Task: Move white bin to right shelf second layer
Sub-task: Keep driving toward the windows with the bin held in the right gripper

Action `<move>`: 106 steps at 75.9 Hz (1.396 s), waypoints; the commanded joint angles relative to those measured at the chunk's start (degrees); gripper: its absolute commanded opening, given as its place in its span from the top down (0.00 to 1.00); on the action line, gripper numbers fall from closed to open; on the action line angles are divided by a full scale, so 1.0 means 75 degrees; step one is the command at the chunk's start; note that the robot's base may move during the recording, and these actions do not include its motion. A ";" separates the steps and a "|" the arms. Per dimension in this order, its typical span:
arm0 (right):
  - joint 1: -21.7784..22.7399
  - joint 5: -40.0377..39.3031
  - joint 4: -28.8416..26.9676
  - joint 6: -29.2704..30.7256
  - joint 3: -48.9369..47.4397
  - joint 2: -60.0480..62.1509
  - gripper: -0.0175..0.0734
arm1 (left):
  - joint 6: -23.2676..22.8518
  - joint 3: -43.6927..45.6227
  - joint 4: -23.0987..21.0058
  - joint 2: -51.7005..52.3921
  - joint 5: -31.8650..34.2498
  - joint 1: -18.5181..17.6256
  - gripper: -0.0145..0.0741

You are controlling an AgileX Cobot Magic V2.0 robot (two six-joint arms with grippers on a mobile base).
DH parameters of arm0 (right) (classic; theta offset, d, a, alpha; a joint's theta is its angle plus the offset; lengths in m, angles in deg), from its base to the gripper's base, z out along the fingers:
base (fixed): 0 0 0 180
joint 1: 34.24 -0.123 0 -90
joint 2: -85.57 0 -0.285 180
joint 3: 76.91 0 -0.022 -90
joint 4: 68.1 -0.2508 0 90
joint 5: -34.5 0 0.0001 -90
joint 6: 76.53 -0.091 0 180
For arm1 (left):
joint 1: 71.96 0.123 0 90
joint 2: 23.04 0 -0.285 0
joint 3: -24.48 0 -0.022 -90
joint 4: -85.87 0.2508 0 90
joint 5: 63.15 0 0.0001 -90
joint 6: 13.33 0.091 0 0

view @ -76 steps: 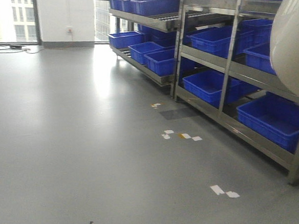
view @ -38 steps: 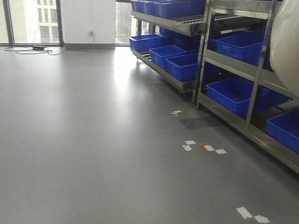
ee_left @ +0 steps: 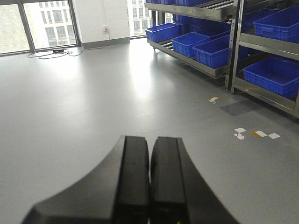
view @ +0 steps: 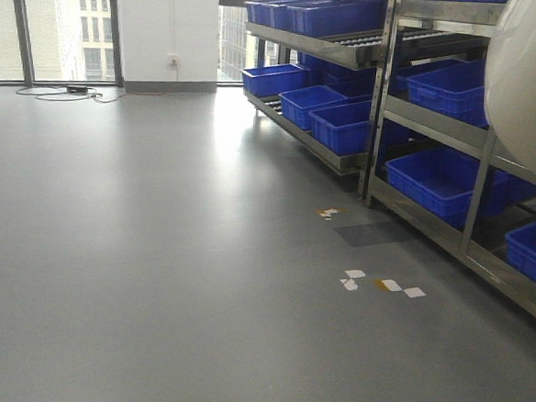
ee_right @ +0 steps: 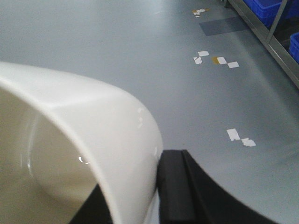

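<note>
The white bin [ee_right: 70,116] is not on any shelf yet. It hangs in the air, held by the right gripper [ee_right: 135,179]. The gripper pinches the bin's rim. One black finger [ee_right: 175,186] sits on the outside of the wall, and the other looks to be on the inside. In the front view the bin fills the top right corner [view: 534,82], high above the grey floor [view: 154,248].

The left gripper [ee_left: 150,144] holds nothing. Its two fingers are pressed together, and it points out over the bare floor.

The steel rack stands on the robot's right side. The right shelf second layer looks like the level with the flat front lip [view: 436,123], but which level counts as second is a guess. Blue crates [view: 440,181] sit on the levels that show.

So the shelf lies to the right of the bin, and the arm holding the bin is the one nearer the rack. The left arm is on the far side. The robot will likely need to turn right and face the shelf's front edge. Too little of the bin shows to tell which way its long side runs.
</note>
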 commanded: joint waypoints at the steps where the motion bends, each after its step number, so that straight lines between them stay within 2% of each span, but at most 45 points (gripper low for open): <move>1: 0.0036 -0.0725 -0.0024 -0.0002 -0.0242 0.0019 0.75 | -0.0024 -0.0281 0.0000 0.0108 0.0667 -0.0035 0.74; 106: 0.0036 -0.0725 -0.0024 -0.0002 -0.0242 0.0019 0.75 | -0.0024 -0.0281 0.0000 0.0108 0.0667 -0.0035 0.74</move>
